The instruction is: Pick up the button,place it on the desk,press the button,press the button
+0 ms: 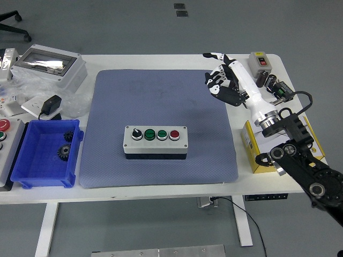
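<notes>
The grey button box point(155, 140) lies on the blue mat point(155, 96) at its middle front. It carries a black knob, two green buttons and a red button point(174, 134) in a row. My right hand point(220, 77) is raised over the mat's far right corner, well away from the box. Its index finger points out and the other fingers are curled, holding nothing. My left arm is out of view.
A blue bin point(45, 155) with black gears stands at the front left. A grey enclosure point(48, 67) and a black adapter point(52, 104) lie at the back left. A yellow box point(268, 155) sits under my right forearm. A small switch box point(261, 61) and black parts point(278, 88) lie at the back right.
</notes>
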Robot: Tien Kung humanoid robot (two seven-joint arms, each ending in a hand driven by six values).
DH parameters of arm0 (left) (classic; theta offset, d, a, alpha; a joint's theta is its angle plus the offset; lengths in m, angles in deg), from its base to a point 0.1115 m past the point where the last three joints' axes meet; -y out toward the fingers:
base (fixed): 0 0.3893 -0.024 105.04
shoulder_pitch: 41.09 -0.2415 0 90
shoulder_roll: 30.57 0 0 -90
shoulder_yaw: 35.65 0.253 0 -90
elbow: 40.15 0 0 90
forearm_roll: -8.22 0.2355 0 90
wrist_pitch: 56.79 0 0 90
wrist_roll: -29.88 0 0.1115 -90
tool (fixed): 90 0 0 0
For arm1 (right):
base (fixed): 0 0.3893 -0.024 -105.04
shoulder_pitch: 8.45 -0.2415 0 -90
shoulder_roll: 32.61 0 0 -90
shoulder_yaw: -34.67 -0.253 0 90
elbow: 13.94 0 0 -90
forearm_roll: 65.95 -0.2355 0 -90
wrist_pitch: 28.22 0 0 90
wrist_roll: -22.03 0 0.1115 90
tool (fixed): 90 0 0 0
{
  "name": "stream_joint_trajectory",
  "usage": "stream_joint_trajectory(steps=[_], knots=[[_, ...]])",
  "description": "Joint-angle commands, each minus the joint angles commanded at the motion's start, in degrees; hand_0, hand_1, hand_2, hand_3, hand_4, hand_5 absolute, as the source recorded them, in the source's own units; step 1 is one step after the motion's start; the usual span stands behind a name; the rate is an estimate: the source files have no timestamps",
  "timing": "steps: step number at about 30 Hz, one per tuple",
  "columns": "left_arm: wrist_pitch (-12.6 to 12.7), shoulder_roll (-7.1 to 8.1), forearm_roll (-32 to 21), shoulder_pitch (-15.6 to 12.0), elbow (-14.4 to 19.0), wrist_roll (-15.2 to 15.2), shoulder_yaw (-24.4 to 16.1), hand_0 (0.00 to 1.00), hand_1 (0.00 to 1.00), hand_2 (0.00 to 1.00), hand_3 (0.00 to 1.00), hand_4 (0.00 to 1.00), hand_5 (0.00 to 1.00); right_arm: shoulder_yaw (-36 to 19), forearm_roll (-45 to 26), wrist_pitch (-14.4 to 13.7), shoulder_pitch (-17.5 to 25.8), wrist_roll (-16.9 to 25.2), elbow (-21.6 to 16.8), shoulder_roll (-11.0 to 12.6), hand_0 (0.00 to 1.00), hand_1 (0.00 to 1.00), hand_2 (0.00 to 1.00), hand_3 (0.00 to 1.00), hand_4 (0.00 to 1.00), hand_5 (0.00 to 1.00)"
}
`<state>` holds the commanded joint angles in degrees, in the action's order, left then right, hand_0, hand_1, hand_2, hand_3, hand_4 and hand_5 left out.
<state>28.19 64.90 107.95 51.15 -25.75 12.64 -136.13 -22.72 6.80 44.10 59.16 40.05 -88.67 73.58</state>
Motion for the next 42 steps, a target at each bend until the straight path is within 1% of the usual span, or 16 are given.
stream_joint_trajectory(steps=[2, 3, 5, 8, 9, 10, 11, 14, 16, 21, 27, 32, 33, 38, 39, 42], knots=[[0.1, 0.01, 0.3, 0.2, -0.1, 0.2, -0.3, 0.664, 0.565, 0.506, 0.571, 0.402, 0.044, -1.2, -2.3, -1.0, 0.6, 2.2, 0.2, -1.0, 0.696, 0.708, 0.729, 0.762, 0.541, 0.284], [0.1, 0.02, 0.5, 0.3, -0.2, 0.4, -0.4, 0.664, 0.563, 0.505, 0.572, 0.397, 0.050, -1.7, -3.4, -1.4, 0.9, 3.3, 0.1, -1.3, 0.773, 0.758, 0.787, 0.781, 0.551, 0.288], [0.2, 0.05, 0.9, 0.7, -0.5, 1.1, -0.8, 0.664, 0.563, 0.505, 0.572, 0.397, 0.050, -2.7, -6.2, -1.2, 1.6, 5.4, 0.1, -1.6, 0.773, 0.758, 0.787, 0.781, 0.551, 0.288], [0.1, -0.01, 1.1, 0.9, -0.6, 1.6, -1.1, 0.664, 0.563, 0.505, 0.572, 0.397, 0.050, -3.5, -11.2, 2.0, 2.3, 6.6, 0.3, -1.3, 0.773, 0.758, 0.787, 0.781, 0.551, 0.288], [0.1, -0.05, 1.0, 0.9, -0.6, 1.6, -1.0, 0.664, 0.562, 0.506, 0.573, 0.396, 0.051, -3.7, -12.8, 3.1, 2.4, 6.8, 0.2, -1.2, 0.787, 0.764, 0.789, 0.769, 0.548, 0.270], [0.1, -0.12, 0.8, 0.9, -0.6, 1.4, -0.9, 0.664, 0.562, 0.506, 0.573, 0.396, 0.051, -4.0, -14.7, 4.3, 2.5, 6.9, -0.2, -1.0, 0.787, 0.764, 0.789, 0.769, 0.548, 0.270], [0.1, -0.19, 0.7, 0.8, -0.5, 1.2, -0.8, 0.664, 0.562, 0.506, 0.573, 0.396, 0.051, -4.2, -16.0, 5.0, 2.6, 6.9, -0.7, -0.9, 0.787, 0.764, 0.789, 0.769, 0.548, 0.270], [0.2, -0.38, 0.4, 0.7, -0.3, 0.4, -0.4, 0.664, 0.562, 0.506, 0.573, 0.396, 0.051, -4.8, -19.9, 6.1, 3.2, 7.1, -2.3, -0.4, 0.787, 0.764, 0.789, 0.769, 0.548, 0.270], [0.2, -0.41, 0.6, 0.8, -0.4, 0.4, -0.5, 0.663, 0.561, 0.505, 0.572, 0.395, 0.053, -5.2, -21.2, 6.2, 4.1, 7.1, -3.0, -0.2, 0.791, 0.758, 0.785, 0.750, 0.545, 0.273], [-0.4, 0.08, 1.0, 1.2, -0.3, 1.1, -1.3, 0.663, 0.562, 0.505, 0.574, 0.398, 0.055, -6.5, -19.8, 6.6, 6.6, 6.8, -2.9, -0.4, 0.800, 0.766, 0.797, 0.762, 0.543, 0.265], [-1.4, 0.50, 2.5, 1.6, -0.6, 1.6, -2.3, 0.663, 0.560, 0.503, 0.573, 0.397, 0.056, -8.1, -16.2, 5.6, 8.3, 6.3, -3.6, -0.4, 0.803, 0.769, 0.798, 0.762, 0.543, 0.264], [-1.4, 1.49, 3.9, 1.9, -0.9, 2.1, -3.0, 0.663, 0.560, 0.503, 0.573, 0.397, 0.056, -7.9, -14.3, 6.0, 9.5, 5.1, -3.1, -0.7, 0.803, 0.769, 0.798, 0.762, 0.543, 0.264], [-1.4, 1.64, 4.1, 1.9, -0.9, 2.2, -3.2, 0.662, 0.559, 0.503, 0.575, 0.406, 0.062, -7.8, -14.0, 6.0, 9.6, 4.9, -3.0, -0.9, 0.818, 0.787, 0.837, 0.771, 0.543, 0.259], [-1.3, 2.01, 5.1, 2.0, -1.1, 2.4, -3.7, 0.662, 0.559, 0.503, 0.575, 0.406, 0.062, -8.2, -13.3, 5.7, 10.5, 4.8, -2.8, -1.2, 0.818, 0.787, 0.837, 0.771, 0.543, 0.259], [-1.3, 2.01, 5.3, 2.0, -1.1, 2.4, -3.6, 0.662, 0.558, 0.503, 0.575, 0.405, 0.063, -8.5, -13.2, 5.6, 10.7, 4.8, -2.8, -1.1, 0.844, 0.842, 0.934, 0.866, 0.557, 0.267], [-1.3, 1.95, 5.3, 1.8, -1.1, 2.2, -3.4, 0.662, 0.558, 0.503, 0.575, 0.405, 0.063, -9.7, -13.0, 5.5, 11.6, 4.8, -2.9, -0.7, 0.844, 0.842, 0.934, 0.866, 0.557, 0.267]])
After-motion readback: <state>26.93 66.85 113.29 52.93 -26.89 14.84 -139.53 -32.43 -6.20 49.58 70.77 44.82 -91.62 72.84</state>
